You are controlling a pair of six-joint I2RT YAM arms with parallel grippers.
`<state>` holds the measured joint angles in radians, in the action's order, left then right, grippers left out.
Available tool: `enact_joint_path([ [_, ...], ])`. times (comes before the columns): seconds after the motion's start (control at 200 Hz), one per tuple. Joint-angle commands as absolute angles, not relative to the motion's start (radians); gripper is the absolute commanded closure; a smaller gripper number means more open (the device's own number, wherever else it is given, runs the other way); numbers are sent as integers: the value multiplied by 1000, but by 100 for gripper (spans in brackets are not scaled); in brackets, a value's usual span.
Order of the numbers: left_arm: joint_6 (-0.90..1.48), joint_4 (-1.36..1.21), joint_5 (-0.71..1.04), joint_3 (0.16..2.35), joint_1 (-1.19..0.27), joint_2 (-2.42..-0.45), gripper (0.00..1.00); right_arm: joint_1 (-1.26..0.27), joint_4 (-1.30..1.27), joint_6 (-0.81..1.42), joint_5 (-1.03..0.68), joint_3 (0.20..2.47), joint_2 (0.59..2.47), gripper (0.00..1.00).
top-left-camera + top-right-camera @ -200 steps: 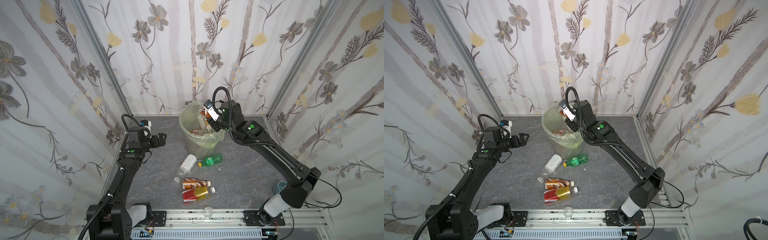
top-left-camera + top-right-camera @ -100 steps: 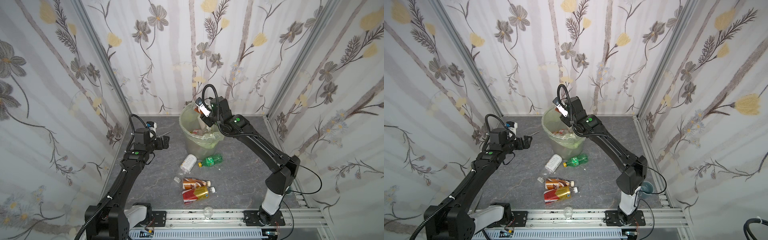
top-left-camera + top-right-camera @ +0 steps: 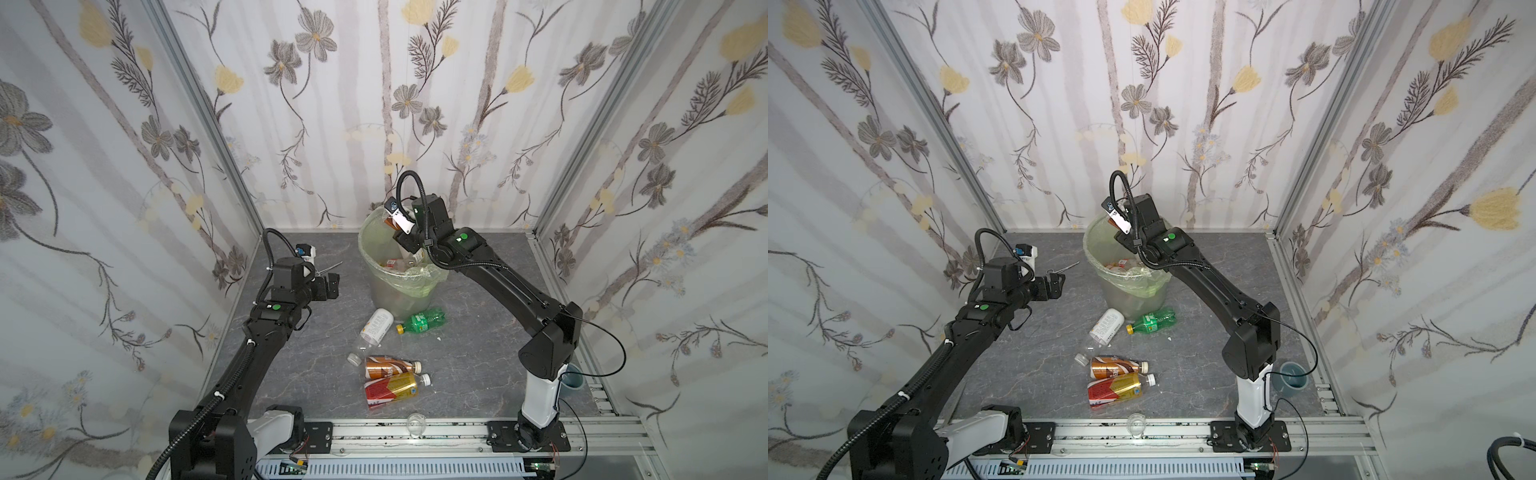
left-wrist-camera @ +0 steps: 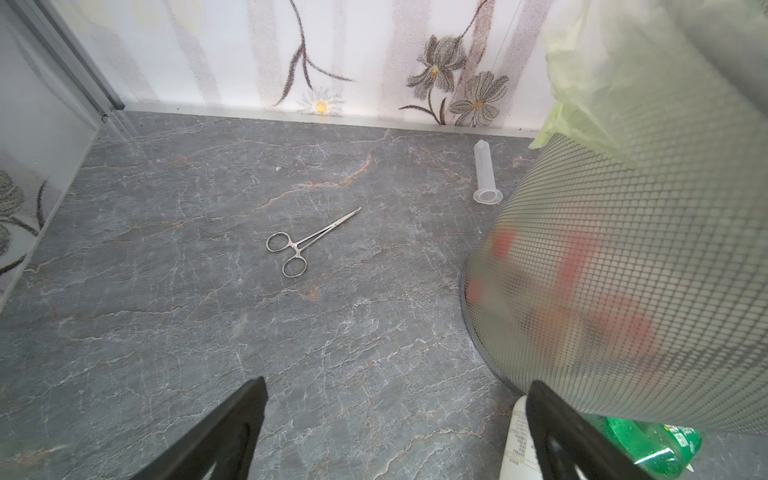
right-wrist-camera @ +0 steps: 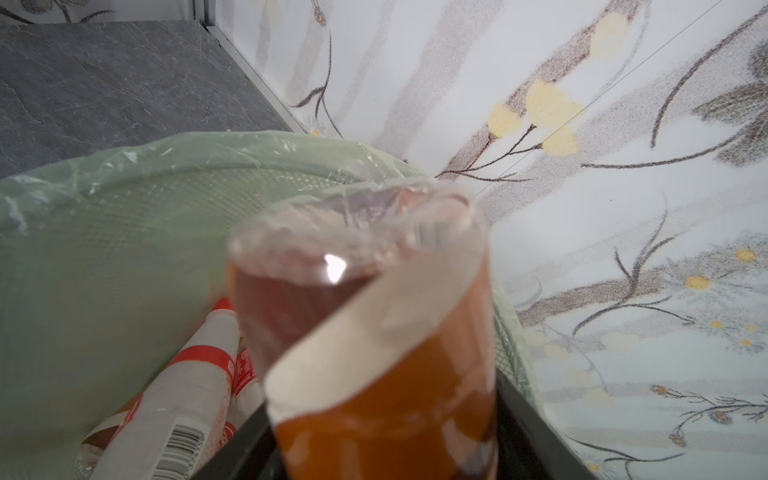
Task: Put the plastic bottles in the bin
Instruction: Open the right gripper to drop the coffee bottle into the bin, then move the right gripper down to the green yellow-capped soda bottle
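Observation:
My right gripper (image 5: 382, 419) hangs over the mouth of the bin (image 3: 376, 232), a round pale green-lined basket, and is shut on a brown-orange bottle (image 5: 374, 332) whose base points upward. That bottle (image 3: 388, 221) barely shows in both top views. Several bottles lie inside the bin (image 5: 104, 216), among them a red-white labelled one (image 5: 187, 386). On the floor in front lie a clear white-labelled bottle (image 3: 374, 330), a green one (image 3: 422, 322), a brown-orange one (image 3: 390, 365) and a red-gold one (image 3: 390, 388). My left gripper (image 3: 332, 286) stands open and empty left of the bin (image 4: 623, 270).
Steel forceps (image 4: 307, 243) and a clear plastic tube (image 4: 485, 174) lie on the grey floor behind my left gripper. A small glass cup (image 3: 415, 424) sits at the front rail and a grey-blue cup (image 3: 1292, 379) by the right arm's base. Flowered walls close in three sides.
My right gripper has carried the brown-orange bottle a little leftward over the bin's mouth. The left gripper has drifted a little toward the bin, still open.

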<state>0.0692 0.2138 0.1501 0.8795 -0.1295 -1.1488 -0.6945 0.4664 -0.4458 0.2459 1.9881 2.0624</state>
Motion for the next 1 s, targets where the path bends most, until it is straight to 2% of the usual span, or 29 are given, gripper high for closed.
enact_joint_path([
  [0.0, 64, 195, 140, 874, -132, -1141, 1, -695, 403, -421, 246, 1996, 2051, 28],
  [0.31, 64, 196, 137, 874, -132, -1140, 1, -693, 440, -332, 120, 1983, 1937, 24],
  [0.46, 63, 196, 133, 874, -133, -1138, 1, -693, 446, -264, 102, 1896, 1825, 23],
  [0.625, 63, 196, 129, 877, -133, -1137, 1, -694, 397, -203, 86, 1675, 1613, 22],
  [0.8, 60, 196, 118, 877, -133, -1129, 1, -683, 291, -126, 61, 1337, 1330, 18],
  [0.995, 61, 195, 119, 877, -133, -1124, 1, -651, 232, -76, -49, 999, 1158, 23],
])
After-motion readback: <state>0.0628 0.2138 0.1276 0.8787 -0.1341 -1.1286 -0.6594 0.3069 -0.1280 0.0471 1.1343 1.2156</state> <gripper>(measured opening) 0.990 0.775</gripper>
